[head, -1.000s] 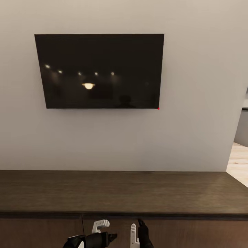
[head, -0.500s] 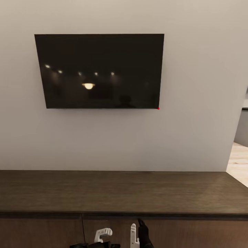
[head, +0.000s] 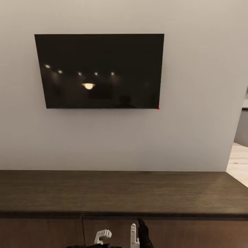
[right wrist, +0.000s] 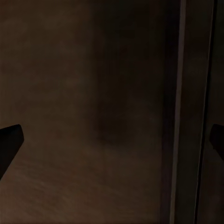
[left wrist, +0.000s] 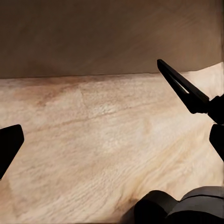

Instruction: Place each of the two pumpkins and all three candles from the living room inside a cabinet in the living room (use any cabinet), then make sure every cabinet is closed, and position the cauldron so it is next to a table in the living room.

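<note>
The head view faces a pale wall with a dark television (head: 100,70) mounted on it, ceiling lights reflected in its screen. Below it the cabinet (head: 120,193) runs long across the view, its dark-brown top bare, its drawer fronts flush and cut off at the lower edge. A strip of light wood floor (head: 238,162) shows past the wall's right end. The left tool (left wrist: 109,114) hangs spread wide over plank flooring beside the cabinet's base. The right tool (right wrist: 112,135) faces a dark drawer front close up, fingers spread; both arms are largely cut off in the head view.
</note>
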Controlling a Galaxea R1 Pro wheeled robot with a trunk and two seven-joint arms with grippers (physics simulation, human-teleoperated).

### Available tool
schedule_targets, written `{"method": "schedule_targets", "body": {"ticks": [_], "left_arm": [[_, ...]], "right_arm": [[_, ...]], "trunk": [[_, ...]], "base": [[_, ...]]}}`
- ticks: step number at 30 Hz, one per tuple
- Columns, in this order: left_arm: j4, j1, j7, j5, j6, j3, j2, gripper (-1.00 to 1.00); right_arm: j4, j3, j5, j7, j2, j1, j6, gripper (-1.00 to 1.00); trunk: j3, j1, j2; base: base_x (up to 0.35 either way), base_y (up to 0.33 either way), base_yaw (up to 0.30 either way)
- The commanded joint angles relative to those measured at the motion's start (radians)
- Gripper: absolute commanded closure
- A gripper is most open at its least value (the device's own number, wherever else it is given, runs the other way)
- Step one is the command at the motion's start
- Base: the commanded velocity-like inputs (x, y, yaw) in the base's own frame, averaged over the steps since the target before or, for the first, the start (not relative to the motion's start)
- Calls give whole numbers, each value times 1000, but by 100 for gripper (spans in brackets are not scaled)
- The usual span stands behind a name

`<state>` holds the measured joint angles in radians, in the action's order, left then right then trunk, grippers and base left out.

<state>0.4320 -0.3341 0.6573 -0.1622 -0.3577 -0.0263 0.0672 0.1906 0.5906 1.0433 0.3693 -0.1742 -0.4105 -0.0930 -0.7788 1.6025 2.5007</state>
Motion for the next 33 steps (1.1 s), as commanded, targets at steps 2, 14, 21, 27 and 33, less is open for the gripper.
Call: {"method": "schedule_targets", "body": {"ticks": [2, 14, 21, 27, 33], "left_arm": [[1, 0, 19, -3, -9, -3, -6, -100], [-1, 0, 157, 12, -9, -3, -43, -100], [-14, 0, 169, 12, -9, -3, -46, -100], [-19, -1, 169, 12, -9, -3, -47, -100], [-23, -1, 169, 12, -9, -3, -49, -100]], "right_arm": [[0, 3, 10, 4, 0, -1, -10, -100], [0, 2, 9, 5, 0, -1, -10, -100], [0, 2, 9, 5, 0, -1, -10, -100], [0, 2, 9, 5, 0, -1, -10, -100], [0, -1, 9, 5, 0, -1, -10, -100]], "trunk": [[-1, 0, 0], [-1, 0, 0], [-1, 0, 0], [-1, 0, 0], [-1, 0, 0]], "base": [[0, 0, 0], [1, 0, 0], [170, 0, 0], [76, 0, 0], [12, 0, 0]]}}
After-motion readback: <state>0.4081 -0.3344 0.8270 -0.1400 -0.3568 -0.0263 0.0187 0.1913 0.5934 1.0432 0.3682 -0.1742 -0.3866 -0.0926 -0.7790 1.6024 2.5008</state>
